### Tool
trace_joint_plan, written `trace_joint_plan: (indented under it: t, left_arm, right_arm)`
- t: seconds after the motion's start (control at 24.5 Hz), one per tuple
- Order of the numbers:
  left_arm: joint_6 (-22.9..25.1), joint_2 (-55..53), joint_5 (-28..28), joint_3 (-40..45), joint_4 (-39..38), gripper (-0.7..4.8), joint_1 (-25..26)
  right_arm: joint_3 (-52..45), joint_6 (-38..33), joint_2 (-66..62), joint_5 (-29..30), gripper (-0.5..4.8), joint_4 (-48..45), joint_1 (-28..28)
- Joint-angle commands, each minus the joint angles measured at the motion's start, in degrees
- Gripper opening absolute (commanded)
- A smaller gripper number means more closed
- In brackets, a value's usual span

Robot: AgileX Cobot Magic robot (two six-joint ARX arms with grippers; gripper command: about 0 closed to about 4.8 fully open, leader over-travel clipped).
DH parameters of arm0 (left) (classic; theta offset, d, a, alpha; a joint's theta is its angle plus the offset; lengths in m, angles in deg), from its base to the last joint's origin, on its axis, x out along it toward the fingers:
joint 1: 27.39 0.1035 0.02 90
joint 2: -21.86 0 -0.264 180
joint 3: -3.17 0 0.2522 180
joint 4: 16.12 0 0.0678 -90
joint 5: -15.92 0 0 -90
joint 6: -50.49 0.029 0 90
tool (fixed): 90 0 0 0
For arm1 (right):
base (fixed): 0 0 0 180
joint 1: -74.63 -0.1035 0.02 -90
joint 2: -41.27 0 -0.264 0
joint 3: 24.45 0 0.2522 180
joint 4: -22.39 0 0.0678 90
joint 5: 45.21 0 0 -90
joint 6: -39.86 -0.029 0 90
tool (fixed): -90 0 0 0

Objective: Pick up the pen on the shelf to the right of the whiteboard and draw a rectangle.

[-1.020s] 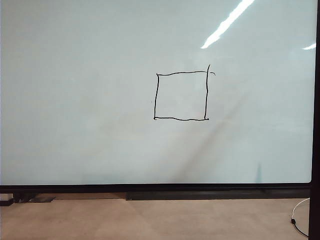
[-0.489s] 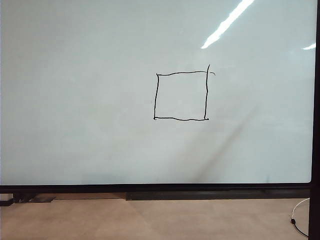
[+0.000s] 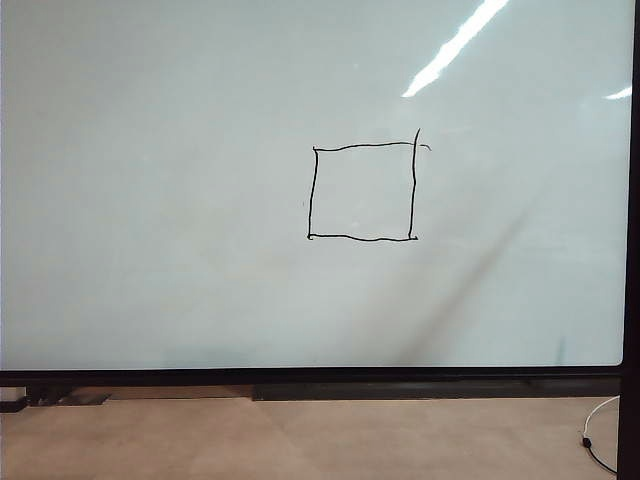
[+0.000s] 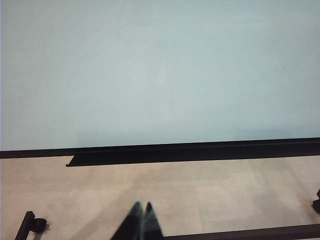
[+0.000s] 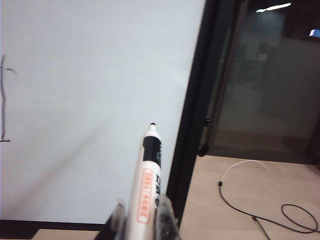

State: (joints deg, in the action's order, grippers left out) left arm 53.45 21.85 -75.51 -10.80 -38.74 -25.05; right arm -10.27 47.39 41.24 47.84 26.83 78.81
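The whiteboard (image 3: 200, 200) fills the exterior view, and a black hand-drawn rectangle (image 3: 362, 192) sits right of its middle, with small overshoots at the upper right corner. Neither gripper shows in that view. In the right wrist view my right gripper (image 5: 142, 207) is shut on the pen (image 5: 146, 185), a white barrel with an orange label and a dark tip. The tip points towards the whiteboard (image 5: 90, 100) near its black right frame (image 5: 192, 125). One side of the rectangle (image 5: 2, 100) shows at that view's edge. My left gripper (image 4: 142, 206) is shut and empty, low before the whiteboard (image 4: 160, 70).
A black ledge (image 4: 190, 152) runs under the board above a tan floor. A cable (image 5: 250, 200) lies on the floor right of the frame and is also visible as a cable (image 3: 598, 430) in the exterior view. A dark glass panel (image 5: 265, 85) stands beyond. A black stand foot (image 4: 30, 225) lies low on the floor.
The faint diagonal shadow and the small dark reflection low on the board's right side have slid rightward. The drawn rectangle is unchanged.
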Motion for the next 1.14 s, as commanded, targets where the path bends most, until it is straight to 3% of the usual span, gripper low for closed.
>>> trace_joint_plan:
  t: [0.04,0.53,1.14]
  left_arm:
    - [0.0,0.0,-0.1,-0.2,0.3,-0.05,0.0]
    - [0.0,0.0,-0.1,-0.2,0.3,-0.05,0.0]
    - [0.0,0.0,-0.1,-0.2,0.3,-0.05,0.0]
  right_arm:
    - [-0.4,-0.3,0.0,3.8,-0.06,-0.8,2.0]
    - [-0.4,-0.3,0.0,3.7,-0.06,5.9,2.0]
    - [-0.4,-0.2,0.0,3.7,-0.06,5.7,1.9]
